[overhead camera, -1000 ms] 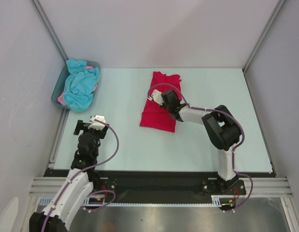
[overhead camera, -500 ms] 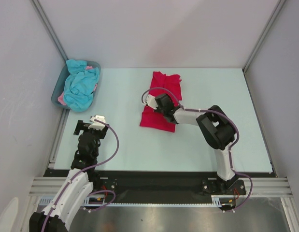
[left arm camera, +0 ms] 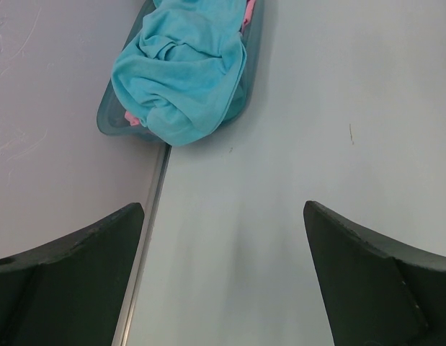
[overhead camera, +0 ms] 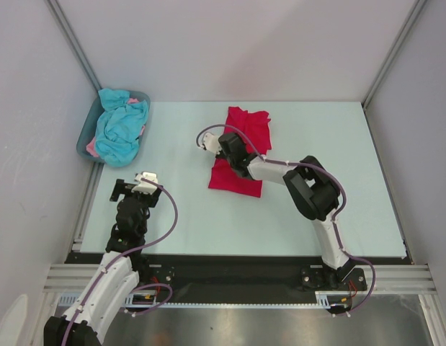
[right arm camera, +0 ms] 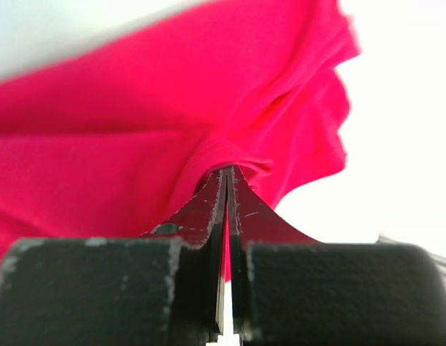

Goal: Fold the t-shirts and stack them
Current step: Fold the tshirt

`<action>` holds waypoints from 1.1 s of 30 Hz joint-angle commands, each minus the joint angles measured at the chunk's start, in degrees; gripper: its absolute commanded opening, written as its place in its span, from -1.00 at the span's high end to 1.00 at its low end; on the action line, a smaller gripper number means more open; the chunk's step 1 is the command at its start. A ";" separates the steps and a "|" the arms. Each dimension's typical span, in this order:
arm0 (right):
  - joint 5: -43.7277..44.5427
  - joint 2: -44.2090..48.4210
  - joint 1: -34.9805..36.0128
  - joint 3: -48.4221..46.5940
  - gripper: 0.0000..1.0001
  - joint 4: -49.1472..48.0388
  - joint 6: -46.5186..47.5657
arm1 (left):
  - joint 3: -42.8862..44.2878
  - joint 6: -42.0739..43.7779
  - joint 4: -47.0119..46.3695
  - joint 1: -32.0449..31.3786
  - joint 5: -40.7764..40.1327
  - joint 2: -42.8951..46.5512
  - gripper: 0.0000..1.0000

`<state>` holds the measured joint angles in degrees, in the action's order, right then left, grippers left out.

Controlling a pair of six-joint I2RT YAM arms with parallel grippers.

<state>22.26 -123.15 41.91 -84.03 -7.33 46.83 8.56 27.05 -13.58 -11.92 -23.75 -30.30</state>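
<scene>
The right gripper [right arm camera: 227, 176] has its jaws pressed tight together on a fold of the red t-shirt [overhead camera: 237, 179], and the cloth puckers up around the tips where it is nipped. That shirt lies as a long, narrow, partly folded shape near the middle of the pale table [overhead camera: 186, 216], with the right arm stretched low across it towards its left edge. Over on the near left, the left gripper [left arm camera: 223, 216] hangs above bare tabletop with its fingers spread wide and nothing between them. Beyond it, at the far left edge of the table, a grey-blue tub [overhead camera: 84, 137] holds a crumpled turquoise t-shirt [overhead camera: 122, 130] heaped above the rim, with a bit of pink cloth [overhead camera: 91, 149] peeping out underneath.
</scene>
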 commanded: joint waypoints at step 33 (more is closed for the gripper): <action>-13.38 3.45 -1.57 -12.67 1.00 41.27 -19.40 | 0.14 0.11 -0.22 0.50 1.77 0.60 -0.96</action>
<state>13.91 -119.87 41.01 -99.22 27.35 31.46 8.56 27.03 -12.82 -11.92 -23.09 -30.30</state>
